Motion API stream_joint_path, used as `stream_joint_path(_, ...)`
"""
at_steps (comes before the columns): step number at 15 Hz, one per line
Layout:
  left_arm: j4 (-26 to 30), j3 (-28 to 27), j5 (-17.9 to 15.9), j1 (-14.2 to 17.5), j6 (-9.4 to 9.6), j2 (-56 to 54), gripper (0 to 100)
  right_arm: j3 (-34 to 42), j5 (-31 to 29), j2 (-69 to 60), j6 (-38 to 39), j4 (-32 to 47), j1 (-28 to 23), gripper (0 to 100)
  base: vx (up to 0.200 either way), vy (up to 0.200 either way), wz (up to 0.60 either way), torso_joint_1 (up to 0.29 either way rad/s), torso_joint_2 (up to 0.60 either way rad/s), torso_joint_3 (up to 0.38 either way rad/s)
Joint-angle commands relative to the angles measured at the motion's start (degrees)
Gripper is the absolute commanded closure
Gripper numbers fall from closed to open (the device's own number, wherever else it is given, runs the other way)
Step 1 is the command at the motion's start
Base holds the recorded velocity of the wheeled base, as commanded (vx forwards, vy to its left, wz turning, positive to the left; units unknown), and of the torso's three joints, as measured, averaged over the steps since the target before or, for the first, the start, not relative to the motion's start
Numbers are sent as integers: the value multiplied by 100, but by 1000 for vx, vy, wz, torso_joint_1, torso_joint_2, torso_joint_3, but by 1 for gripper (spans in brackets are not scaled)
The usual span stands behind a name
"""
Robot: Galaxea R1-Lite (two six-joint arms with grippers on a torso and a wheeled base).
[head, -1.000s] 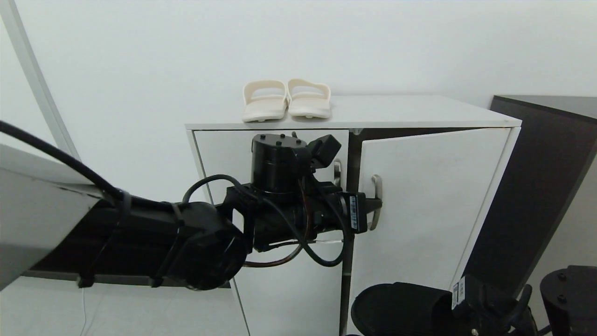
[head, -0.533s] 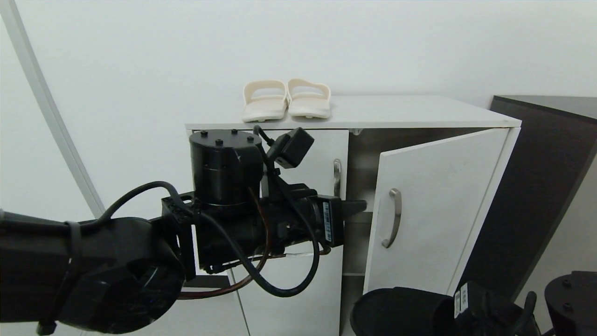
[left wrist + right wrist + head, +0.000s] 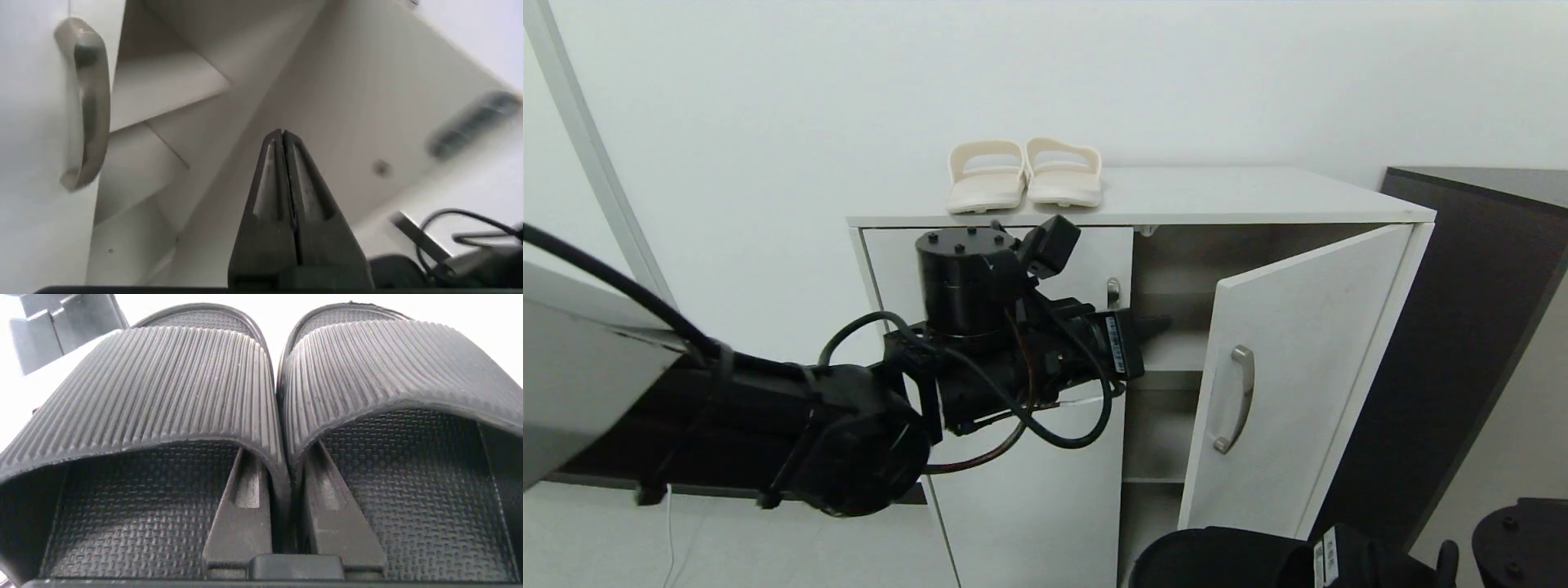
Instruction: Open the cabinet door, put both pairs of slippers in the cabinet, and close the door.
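The left gripper, fingers pressed together, points into the open cabinet. The door stands just right of it, and the cream slippers sit above it. The right gripper clamps the black slippers by their touching inner walls.

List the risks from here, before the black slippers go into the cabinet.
1. The left claw hangs shut in front of the cabinet opening, so the black slippers may bump that arm on the way in.
2. The right claw pinches only the pair's touching inner edges, so one slipper might slide free.
3. The right door stands only partly open and may catch the pair.
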Motion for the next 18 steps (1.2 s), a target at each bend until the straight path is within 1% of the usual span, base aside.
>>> stream_joint_path(1, -9, -306, 87, 9, -5, 481, 100, -3, -1, 101, 1, -3, 5, 100, 0, 0, 0, 0, 0, 0)
stream_joint_path(3, -9, -490, 184, -8, -5, 665, 100, -3, -10, 136, 1, 14, 14, 100, 0, 0, 0, 0, 0, 0)
stream_joint_path(5, -9, -490, 245, -52, 4, 709, 100, 6, -10, 180, 1, 23, 84, 100, -200, 0, 0, 5, 2, 5)
stream_joint_path(7, -44, -525, 386, -175, 13, 771, 100, 6, -10, 215, -8, 14, 93, 100, -200, 0, 0, 0, -2, 2)
stream_joint_path(8, -141, -508, 395, -263, 13, 771, 100, 6, -10, 215, -8, 14, 93, 100, -200, 0, 0, -2, -12, 2)
stream_joint_path(10, -264, -455, 526, -562, 13, 753, 100, 6, -10, 206, 1, 14, 93, 100, -200, 0, 0, -2, 7, 0)
stream_joint_path(11, -440, -385, 579, -887, 21, 718, 100, 15, -10, 215, -8, 23, 102, 100, -200, 0, 0, 2, 7, 7)
stream_joint_path(13, -809, -314, 588, -1195, 30, 683, 100, 15, -10, 215, 1, 23, 119, 100, -200, 0, 0, 2, 2, -2)
stream_joint_path(14, -870, -314, 588, -1204, 39, 692, 100, 15, -10, 215, 1, 23, 119, 100, 0, 0, 0, 0, 0, 0)
stream_joint_path(16, -870, -323, 597, -1124, 39, 692, 100, 15, -10, 215, 1, 14, 119, 100, 0, 0, 0, 0, 0, 0)
stream_joint_path(17, -879, -314, 597, -738, 48, 657, 100, 6, -36, 241, 27, -12, 102, 100, 0, 0, 0, 0, 0, 0)
stream_joint_path(18, -853, -306, 597, -439, 100, 498, 100, -55, -54, 294, 63, -30, 22, 100, 0, 0, 0, 0, 0, 0)
